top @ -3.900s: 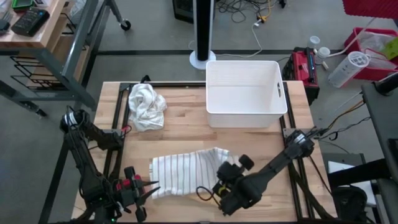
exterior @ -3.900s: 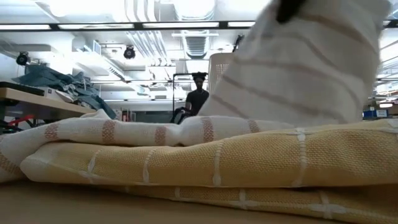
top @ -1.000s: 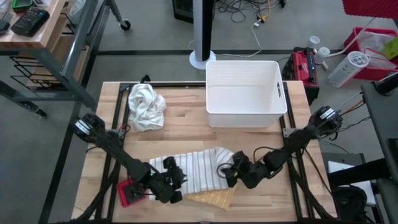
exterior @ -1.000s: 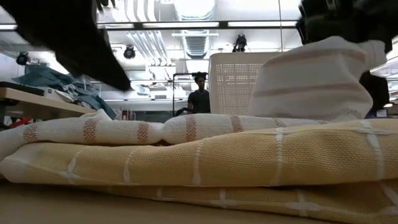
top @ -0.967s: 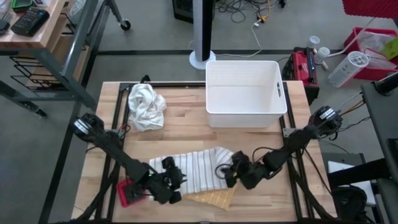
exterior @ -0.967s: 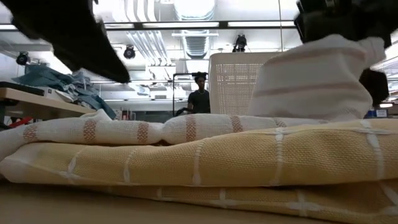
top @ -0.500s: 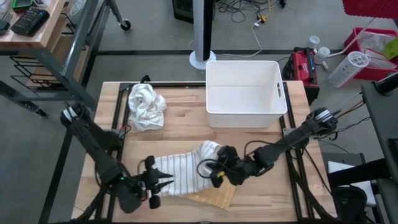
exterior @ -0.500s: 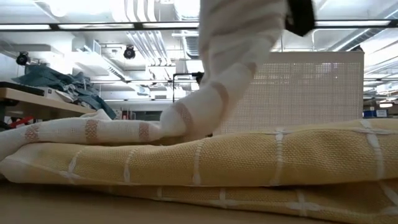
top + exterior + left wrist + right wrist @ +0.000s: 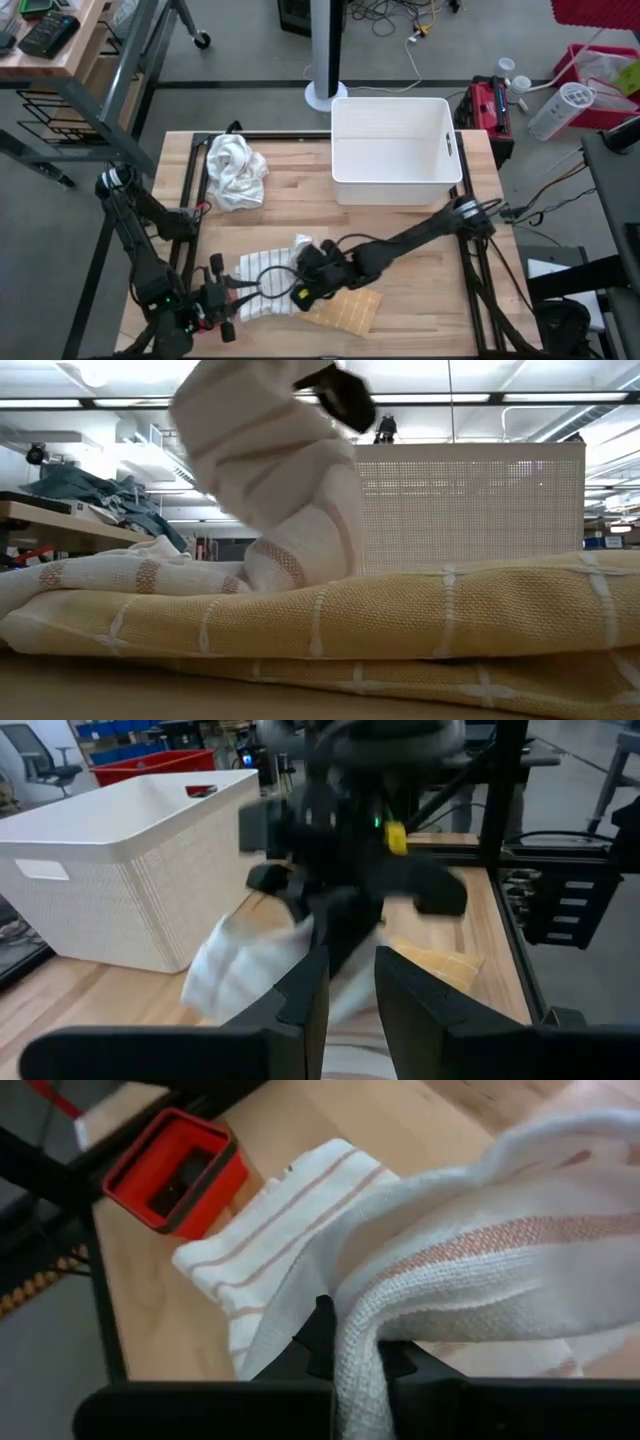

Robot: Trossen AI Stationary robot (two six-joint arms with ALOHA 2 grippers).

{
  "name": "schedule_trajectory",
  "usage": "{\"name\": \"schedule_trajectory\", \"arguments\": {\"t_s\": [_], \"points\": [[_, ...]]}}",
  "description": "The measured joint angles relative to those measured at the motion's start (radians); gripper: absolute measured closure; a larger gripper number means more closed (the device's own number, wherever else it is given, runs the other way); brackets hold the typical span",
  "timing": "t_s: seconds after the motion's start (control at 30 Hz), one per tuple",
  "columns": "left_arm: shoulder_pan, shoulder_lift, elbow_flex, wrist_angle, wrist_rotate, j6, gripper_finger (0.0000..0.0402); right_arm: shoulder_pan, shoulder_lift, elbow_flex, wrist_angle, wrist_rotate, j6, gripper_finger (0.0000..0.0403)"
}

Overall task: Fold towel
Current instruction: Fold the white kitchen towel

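wooden tabletop [image 9: 400,225] under bright lab lighting, and the striped towel [image 9: 262,283] lies at the near edge, left of middle, a yellow layer [image 9: 345,310] showing beside it. right gripper [image 9: 300,283] is pinched on the towel's right edge and has it lifted over the rest, a fold in mid-carry by the look of it. in the right wrist view the cloth drapes over its closed fingers [image 9: 322,1342]. left gripper [image 9: 240,297] sits at the towel's left end, fingers slightly apart, and nothing is clearly between them. next call: lay that raised edge flat onto the left half, corners matched, then let go. behind, the white bin [image 9: 395,149] looks empty, a crumpled white cloth [image 9: 235,171] beside it.
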Motion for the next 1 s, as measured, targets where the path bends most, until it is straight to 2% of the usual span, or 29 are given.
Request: {"name": "schedule_trajectory", "arguments": {"t_s": [0.33, 0.43, 0.53, 0.77, 1.0], "points": [[-0.002, 0.004, 0.0, 0.004, -0.005, -0.005, 0.0326, -0.032, 0.281, 0.439, -0.191, -0.048, -0.106, 0.0403], [-0.02, 0.004, 0.0, 0.008, -0.051, 0.01, 0.0326, -0.044, 0.353, 0.557, -0.219, -0.048, -0.127, 0.0403], [-0.052, 0.004, 0.0, 0.029, -0.114, 0.043, 0.0326, -0.053, 0.37, 0.554, -0.147, -0.08, -0.131, 0.0403], [-0.135, 0.004, 0.0, 0.066, -0.226, 0.088, 0.0326, -0.064, 0.386, 0.549, -0.14, -0.091, -0.114, 0.0403], [-0.146, 0.007, 0.0, 0.068, -0.249, 0.086, 0.0326, -0.063, 0.385, 0.548, -0.073, -0.1, -0.124, 0.04]]}}
